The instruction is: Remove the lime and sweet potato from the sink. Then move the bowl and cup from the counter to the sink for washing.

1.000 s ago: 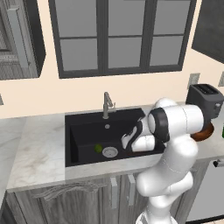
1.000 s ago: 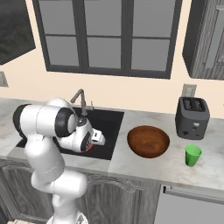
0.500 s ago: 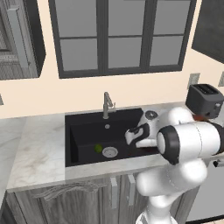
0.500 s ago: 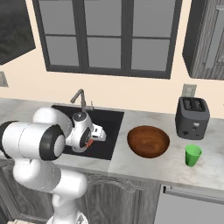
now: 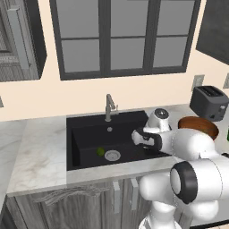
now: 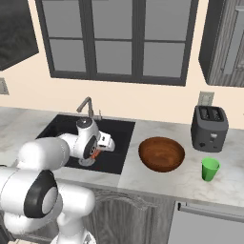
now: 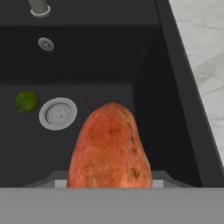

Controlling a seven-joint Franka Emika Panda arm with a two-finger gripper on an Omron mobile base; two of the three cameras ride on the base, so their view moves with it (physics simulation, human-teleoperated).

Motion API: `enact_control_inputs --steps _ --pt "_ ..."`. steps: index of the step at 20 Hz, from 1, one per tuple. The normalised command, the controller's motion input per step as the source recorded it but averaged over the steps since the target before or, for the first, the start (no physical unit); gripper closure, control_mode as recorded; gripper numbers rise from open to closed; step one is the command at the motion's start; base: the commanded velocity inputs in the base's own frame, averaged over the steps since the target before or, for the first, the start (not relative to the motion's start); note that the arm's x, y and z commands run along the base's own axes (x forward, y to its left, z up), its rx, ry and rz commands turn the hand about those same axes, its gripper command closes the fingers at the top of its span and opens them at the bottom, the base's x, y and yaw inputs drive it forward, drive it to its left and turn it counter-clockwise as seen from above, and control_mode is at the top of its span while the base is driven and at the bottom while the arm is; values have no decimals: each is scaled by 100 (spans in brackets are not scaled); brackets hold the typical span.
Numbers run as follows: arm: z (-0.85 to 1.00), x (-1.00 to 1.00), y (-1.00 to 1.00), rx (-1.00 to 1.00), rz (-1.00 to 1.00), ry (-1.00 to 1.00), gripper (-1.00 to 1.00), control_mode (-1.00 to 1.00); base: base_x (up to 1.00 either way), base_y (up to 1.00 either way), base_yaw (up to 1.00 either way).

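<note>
I see my gripper [image 6: 97,153] clamped partway on the sweet potato [image 7: 109,148], held above the black sink [image 5: 85,134] at its right side. The lime [image 7: 27,101] lies on the basin floor just beside the drain [image 7: 57,113]. On the bench [image 6: 190,174] sit the wooden bowl [image 6: 161,153], green cup [image 6: 209,169] and toaster [image 6: 208,127].

sink [image 5: 85,134]: black basin set in bench [image 5: 40,156] | lime [image 5: 101,152]: on basin floor just left of drain [image 5: 112,155] | bowl [image 5: 199,126]: on bench right of sink | toaster [image 5: 211,103]: behind bowl
</note>
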Motion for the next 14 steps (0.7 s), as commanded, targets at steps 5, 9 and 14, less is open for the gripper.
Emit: enact_control_inputs --steps 5,9,14 --pt "34 -33 0 0 2 -1 100 -100 0 0 0" --pt "32 -36 0 0 1 -3 100 -100 0 0 0" --pt "34 -36 0 -1 0 0 100 -100 0 0 0"
